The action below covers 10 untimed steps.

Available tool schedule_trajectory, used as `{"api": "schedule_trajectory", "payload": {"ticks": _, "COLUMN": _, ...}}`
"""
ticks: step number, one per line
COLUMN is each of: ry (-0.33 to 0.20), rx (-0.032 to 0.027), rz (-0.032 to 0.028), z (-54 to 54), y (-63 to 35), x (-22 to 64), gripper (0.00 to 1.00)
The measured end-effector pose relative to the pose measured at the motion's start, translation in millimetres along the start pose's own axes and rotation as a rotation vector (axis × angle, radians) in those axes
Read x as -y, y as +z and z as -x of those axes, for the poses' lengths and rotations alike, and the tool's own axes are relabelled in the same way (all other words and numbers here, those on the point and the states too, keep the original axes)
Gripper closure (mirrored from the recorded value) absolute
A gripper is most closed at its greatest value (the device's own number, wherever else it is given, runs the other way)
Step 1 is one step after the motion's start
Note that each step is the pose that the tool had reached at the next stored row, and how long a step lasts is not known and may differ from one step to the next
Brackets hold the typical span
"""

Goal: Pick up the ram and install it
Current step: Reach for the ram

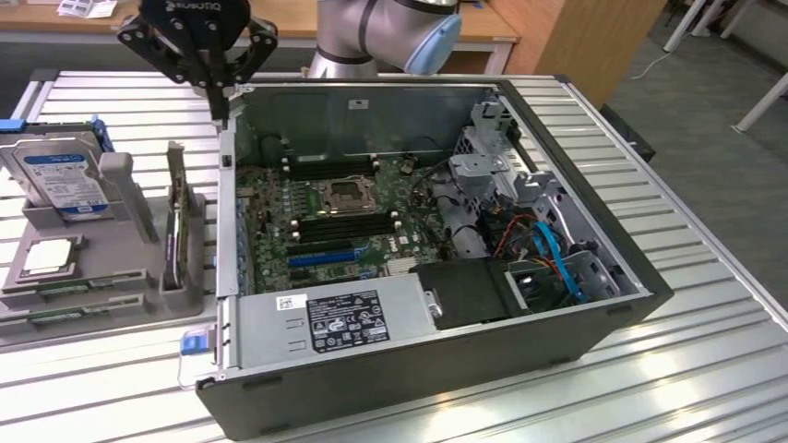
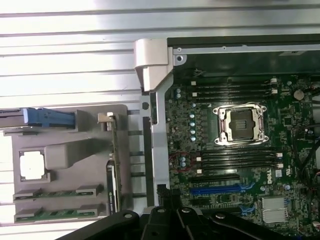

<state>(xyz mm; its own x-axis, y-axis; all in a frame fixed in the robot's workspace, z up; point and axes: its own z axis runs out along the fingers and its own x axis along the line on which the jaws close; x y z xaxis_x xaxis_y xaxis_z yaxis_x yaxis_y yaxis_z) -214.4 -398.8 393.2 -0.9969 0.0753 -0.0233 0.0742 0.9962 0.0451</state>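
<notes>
Two green ram sticks lie in slots at the near end of the grey holder, one (image 1: 74, 287) just behind the other (image 1: 65, 316); in the wrist view they are the upper stick (image 2: 57, 194) and the lower stick (image 2: 55, 214). My gripper (image 1: 220, 109) hangs high above the back left corner of the open computer case (image 1: 542, 323), well away from the ram. Its fingers are shut with nothing between them, and in the wrist view the gripper (image 2: 166, 199) sits over the case wall. The black memory slots (image 2: 235, 159) flank the processor socket (image 2: 242, 125).
The grey holder (image 1: 124, 185) also carries a blue-labelled hard drive (image 1: 59, 175), a processor chip (image 1: 47, 256) and an upright card (image 1: 180, 226). Inside the case are a power supply (image 1: 332, 318), drive cages (image 1: 493, 166) and blue cables (image 1: 560, 263). Everything stands on a slatted metal table (image 1: 689, 277).
</notes>
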Motion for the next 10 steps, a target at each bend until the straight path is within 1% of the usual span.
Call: {"api": "schedule_trajectory", "payload": {"ticks": 10, "ry": 0.0, "rx": 0.0001, "rz": 0.0, "z": -25.6, "y": -0.7, "x": 1.9, "gripper": 0.9}}
